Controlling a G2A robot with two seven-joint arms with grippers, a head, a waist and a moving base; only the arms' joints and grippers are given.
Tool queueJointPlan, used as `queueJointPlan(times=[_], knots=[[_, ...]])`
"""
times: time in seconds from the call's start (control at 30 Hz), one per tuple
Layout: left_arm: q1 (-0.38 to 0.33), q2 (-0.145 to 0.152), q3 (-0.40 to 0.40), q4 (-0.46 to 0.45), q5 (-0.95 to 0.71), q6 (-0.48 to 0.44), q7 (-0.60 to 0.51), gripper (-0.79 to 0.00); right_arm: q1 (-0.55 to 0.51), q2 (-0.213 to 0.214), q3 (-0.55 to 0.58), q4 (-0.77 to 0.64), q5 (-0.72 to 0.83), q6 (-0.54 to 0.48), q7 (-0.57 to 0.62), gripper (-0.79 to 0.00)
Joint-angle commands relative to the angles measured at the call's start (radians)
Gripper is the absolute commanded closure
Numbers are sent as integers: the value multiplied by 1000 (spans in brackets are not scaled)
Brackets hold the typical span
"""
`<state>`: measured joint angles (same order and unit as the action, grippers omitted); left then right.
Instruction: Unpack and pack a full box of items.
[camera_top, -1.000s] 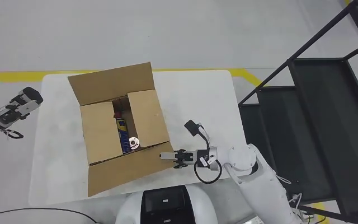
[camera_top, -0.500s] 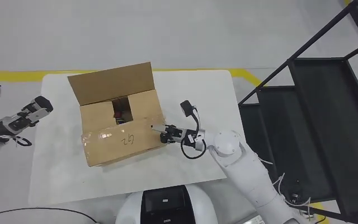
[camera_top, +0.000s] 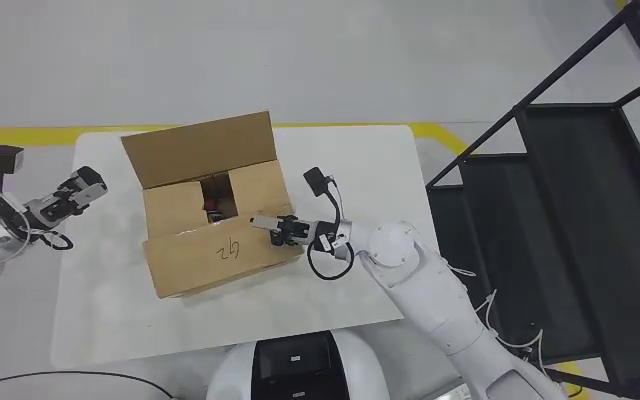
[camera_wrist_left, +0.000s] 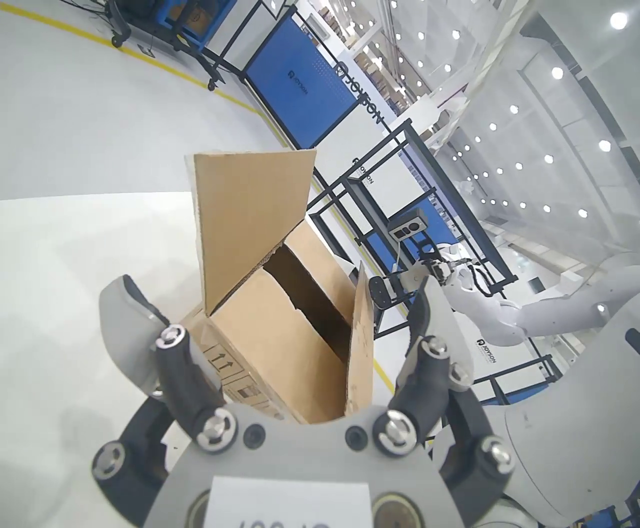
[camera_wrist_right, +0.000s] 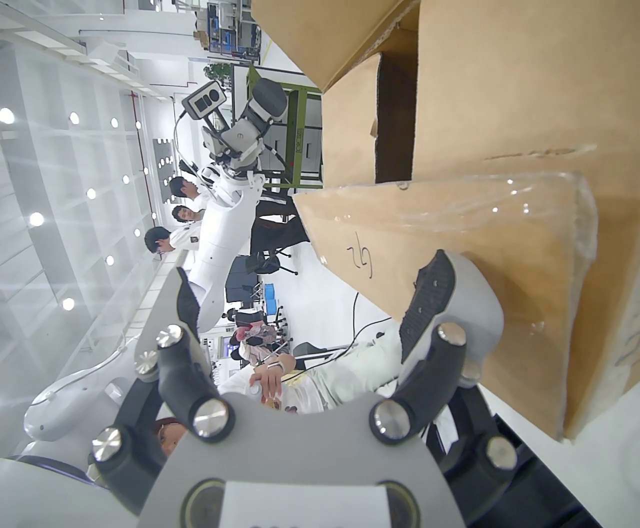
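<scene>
A cardboard box (camera_top: 258, 190) stands on the white table (camera_top: 350, 160). Its far flap (camera_top: 200, 148) stands up and back. The near flap (camera_top: 222, 248), taped and marked in pen, lies tilted over the top. Through the dark gap (camera_top: 214, 198) left between the flaps, a bit of red shows inside. My right gripper (camera_top: 264, 220) is open at the near flap's right end, one finger (camera_wrist_right: 430, 290) against the taped flap (camera_wrist_right: 450, 220). My left gripper (camera_top: 85, 186) is open with nothing in it, at the table's left edge, facing the box (camera_wrist_left: 250, 210) from a distance.
A black metal stair frame (camera_top: 540, 200) stands off the table's right side. Bare tabletop lies to the right of the box and in front of it. A yellow floor line (camera_top: 40, 134) runs behind the table.
The near flap, which lay folded outward on the table, has been raised and pushed over the box by my right gripper. My left gripper has come closer to the table.
</scene>
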<state>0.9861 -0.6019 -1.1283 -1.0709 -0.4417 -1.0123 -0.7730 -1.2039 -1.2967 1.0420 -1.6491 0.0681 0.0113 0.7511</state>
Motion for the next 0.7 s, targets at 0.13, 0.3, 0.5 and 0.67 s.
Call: queueJointPlan(times=[0.13, 0.3, 0.5, 0.67], knots=[[1, 0, 0, -1, -1, 0, 0, -785, 18, -1, -16, 12, 14, -8, 19, -785], [28, -3, -4, -37, 24, 31, 29, -785, 42, -5, -35, 29, 24, -18, 31, -785], [14, -51, 19, -13, 235, 0, 284, -785, 62, -7, -47, 43, 33, -25, 25, -785], [-14, -106, 66, -15, 388, 0, 472, -785, 65, -7, -48, 45, 35, -27, 25, -785]])
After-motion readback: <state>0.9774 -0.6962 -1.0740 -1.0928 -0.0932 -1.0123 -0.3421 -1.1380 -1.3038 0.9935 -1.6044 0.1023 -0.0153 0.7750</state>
